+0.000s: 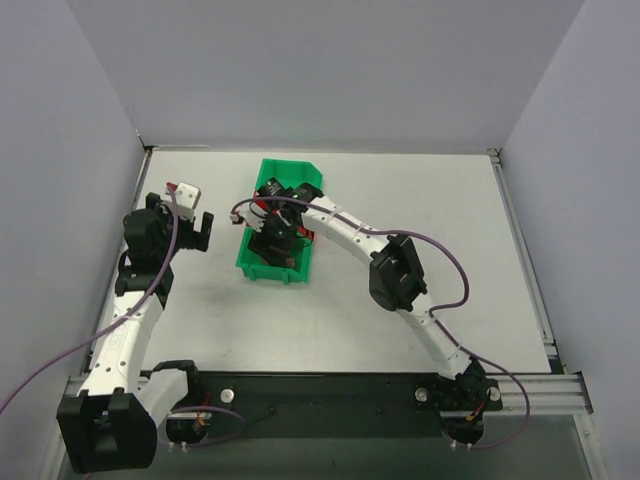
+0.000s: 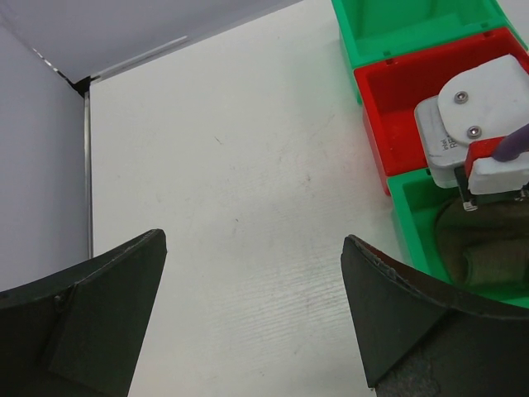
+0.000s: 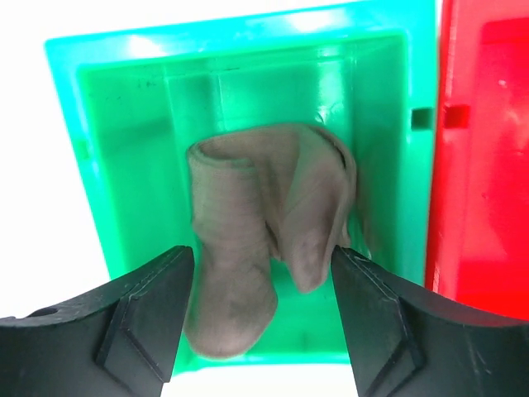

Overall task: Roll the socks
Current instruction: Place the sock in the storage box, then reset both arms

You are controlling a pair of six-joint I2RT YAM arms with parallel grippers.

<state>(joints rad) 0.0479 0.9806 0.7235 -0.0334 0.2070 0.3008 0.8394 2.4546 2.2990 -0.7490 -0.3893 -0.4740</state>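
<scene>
While the left gripper (image 2: 252, 240) hangs with jaws spread wide over the white table (image 2: 248, 132), we log | green bin (image 3: 124, 182) to its right holds the socks (image 3: 240, 223), a tan-brown bundle lying on the bin floor | right gripper (image 3: 263, 252) above it, jaws parted astride the bundle, contact not discernible | red bin (image 3: 479, 182) adjoins the green one.

The right gripper (image 1: 272, 238) hangs over a row of green and red bins (image 1: 262, 272) on the white table (image 1: 420, 200); the left gripper (image 1: 190, 228) hovers apart, to their left.
</scene>
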